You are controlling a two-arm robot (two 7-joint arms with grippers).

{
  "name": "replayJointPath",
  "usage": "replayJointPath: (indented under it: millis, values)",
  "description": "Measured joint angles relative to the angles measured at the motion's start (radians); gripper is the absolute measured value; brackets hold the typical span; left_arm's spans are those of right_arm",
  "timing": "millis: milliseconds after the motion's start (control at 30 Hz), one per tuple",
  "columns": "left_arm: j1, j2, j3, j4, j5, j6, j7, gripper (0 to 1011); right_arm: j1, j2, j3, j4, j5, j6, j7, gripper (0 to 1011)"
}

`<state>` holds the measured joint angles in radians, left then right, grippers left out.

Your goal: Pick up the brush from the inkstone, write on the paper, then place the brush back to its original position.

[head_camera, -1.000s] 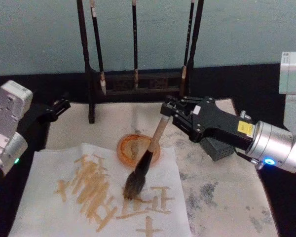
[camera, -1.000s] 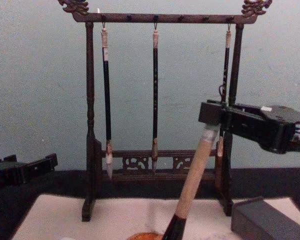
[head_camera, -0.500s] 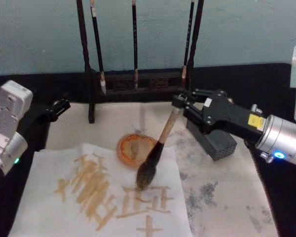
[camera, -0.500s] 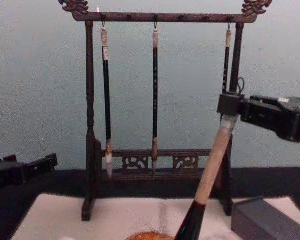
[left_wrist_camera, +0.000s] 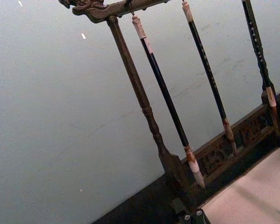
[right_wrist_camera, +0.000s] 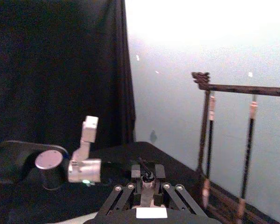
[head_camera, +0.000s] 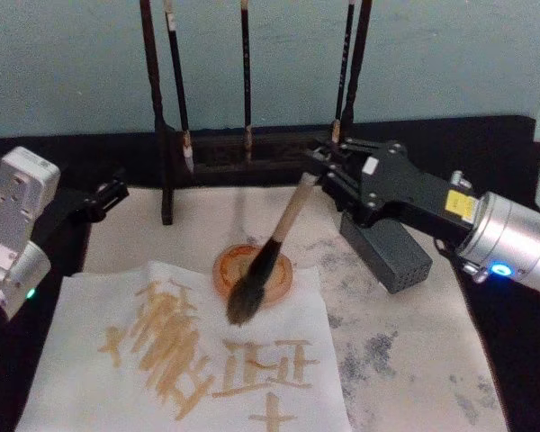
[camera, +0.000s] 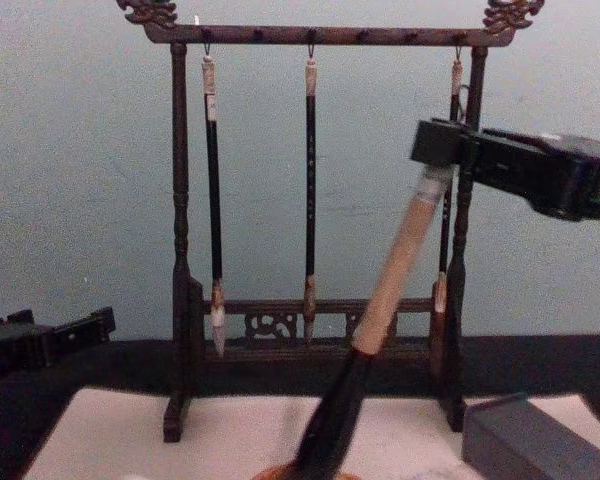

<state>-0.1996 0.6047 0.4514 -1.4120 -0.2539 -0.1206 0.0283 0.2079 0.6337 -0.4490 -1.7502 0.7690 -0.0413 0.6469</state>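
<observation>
Above the marked paper (head_camera: 90, 315), the right gripper (head_camera: 317, 169) squeezes the brush (head_camera: 272, 247) beside the orange dish (head_camera: 223, 268); writing looks unfinished, so next lower it to the paper; the left gripper (head_camera: 108, 193) sits far left of the dish.

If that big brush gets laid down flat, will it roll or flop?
The large calligraphy brush with pale beige handle looks round and stiff, so it would probably roll. Its bushy brown hair tip likely bends softly under pressure. The right gripper pinches only its top end, so it may swing.

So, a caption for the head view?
Right pincer holds the brush tilted, tip by the orange dish; left pincer idle at left.
</observation>
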Motion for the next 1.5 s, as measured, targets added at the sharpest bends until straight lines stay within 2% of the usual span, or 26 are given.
replayJointPath:
  millis: [333,667,1500]
  values:
    - [0.000,0.000,0.000,0.000,0.000,0.000,0.000,1002,0.003,-0.015,-0.037,-0.005,-0.008,0.009,0.006,178]
    - [0.000,0.000,0.000,0.000,0.000,0.000,0.000,1002,-0.009,-0.006,-0.044,0.025,-0.015,0.013,0.007,178]
    - [0.000,0.000,0.000,0.000,0.000,0.000,0.000,1000,-0.028,0.011,0.015,0.066,0.014,0.012,-0.009,178]
